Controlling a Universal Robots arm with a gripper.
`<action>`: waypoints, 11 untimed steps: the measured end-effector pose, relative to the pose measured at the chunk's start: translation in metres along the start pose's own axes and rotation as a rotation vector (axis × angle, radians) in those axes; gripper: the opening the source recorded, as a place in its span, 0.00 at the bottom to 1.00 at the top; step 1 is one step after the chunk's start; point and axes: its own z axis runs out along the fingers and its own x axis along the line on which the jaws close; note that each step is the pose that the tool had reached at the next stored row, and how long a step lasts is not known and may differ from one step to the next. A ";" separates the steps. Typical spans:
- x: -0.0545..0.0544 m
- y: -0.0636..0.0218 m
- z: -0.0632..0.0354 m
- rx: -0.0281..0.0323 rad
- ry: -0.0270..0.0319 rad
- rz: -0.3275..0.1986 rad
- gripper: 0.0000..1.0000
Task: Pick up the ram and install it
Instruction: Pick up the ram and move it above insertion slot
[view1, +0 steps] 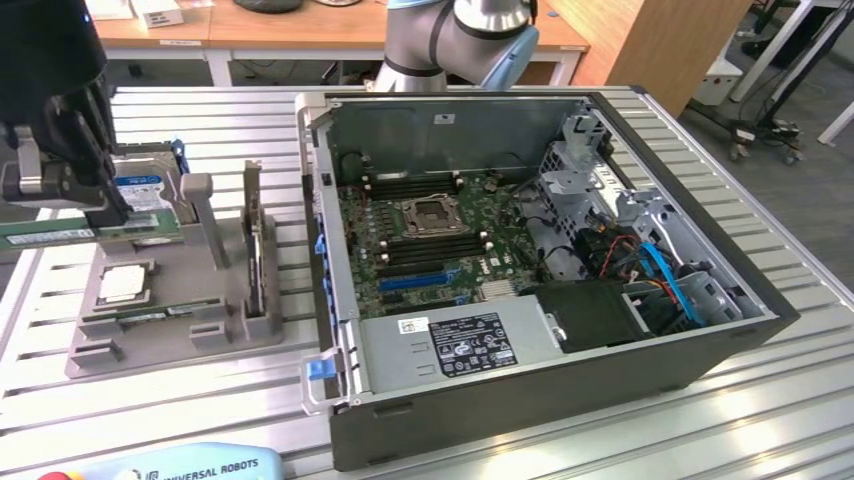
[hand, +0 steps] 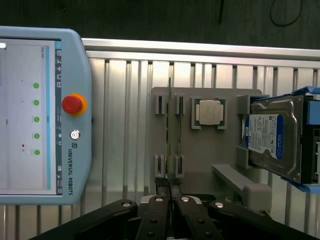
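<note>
The ram (view1: 67, 235) is a long green stick held level over the back of the grey fixture (view1: 174, 345), at the exterior view's left. My gripper (view1: 96, 222) is shut on it. In the wrist view the ram (hand: 170, 135) appears edge-on as a thin line running out from between my fingertips, and the gripper (hand: 170, 187) is clamped on its near end above the fixture's slotted posts. The open computer case (view1: 534, 260) lies to the exterior view's right, with the motherboard's memory slots (view1: 427, 248) beside the processor socket.
The fixture also carries a square silver processor (hand: 209, 112), a blue-labelled hard drive (hand: 272, 137) standing on edge, and an upright card (view1: 251, 230). A teach pendant (hand: 40, 115) lies on the ribbed metal table (view1: 747, 400). The case's wall stands between the fixture and the motherboard.
</note>
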 end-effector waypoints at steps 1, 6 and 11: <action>0.000 0.0000 -0.0018 0.0001 0.0000 0.000 0.11; 0.000 0.0003 -0.0100 0.0002 0.0000 0.000 0.11; 0.000 0.0006 -0.0159 0.0002 -0.0001 0.000 0.11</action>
